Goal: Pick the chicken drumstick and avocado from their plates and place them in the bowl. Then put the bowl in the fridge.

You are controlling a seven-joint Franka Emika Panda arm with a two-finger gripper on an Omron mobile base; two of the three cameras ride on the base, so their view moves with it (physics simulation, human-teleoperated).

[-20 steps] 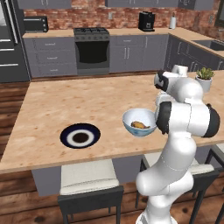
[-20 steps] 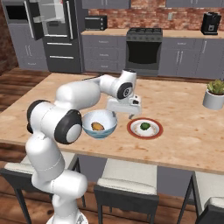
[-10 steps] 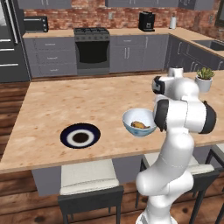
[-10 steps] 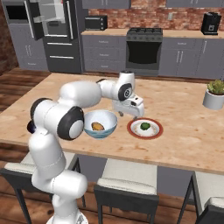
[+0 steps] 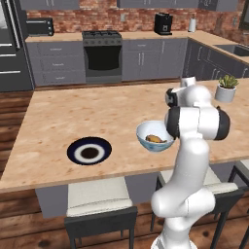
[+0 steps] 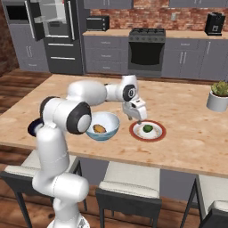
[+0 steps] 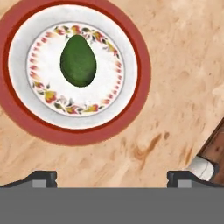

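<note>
The dark green avocado point(image 7: 78, 60) point(image 6: 147, 128) lies on the white plate with a red-brown rim point(image 7: 144, 87) point(image 6: 160, 132). My gripper point(image 6: 135, 116) point(image 7: 113, 179) hovers open and empty just over that plate's near-left edge, its fingertips point(image 7: 41, 177) wide apart. The golden-brown chicken drumstick point(image 6: 99, 129) point(image 5: 154, 139) rests inside the pale blue-white bowl point(image 6: 111, 121) point(image 5: 144, 131), which stands left of the plate. The dark navy plate point(image 5: 89, 151) point(image 6: 32, 128) sits bare further left. The fridge point(image 6: 55, 35) point(image 5: 9, 44) stands at the far left, its white interior showing.
A potted plant point(image 6: 218, 95) point(image 5: 227, 87) stands on the counter's right end. The oven point(image 6: 147, 49) and grey cabinets line the back wall. Stools point(image 5: 99, 197) are tucked under the island's near edge point(image 7: 210, 148).
My gripper has moved away from the bowl, rightward in the right base view, to over the red-rimmed plate. The drumstick stays in the bowl.
</note>
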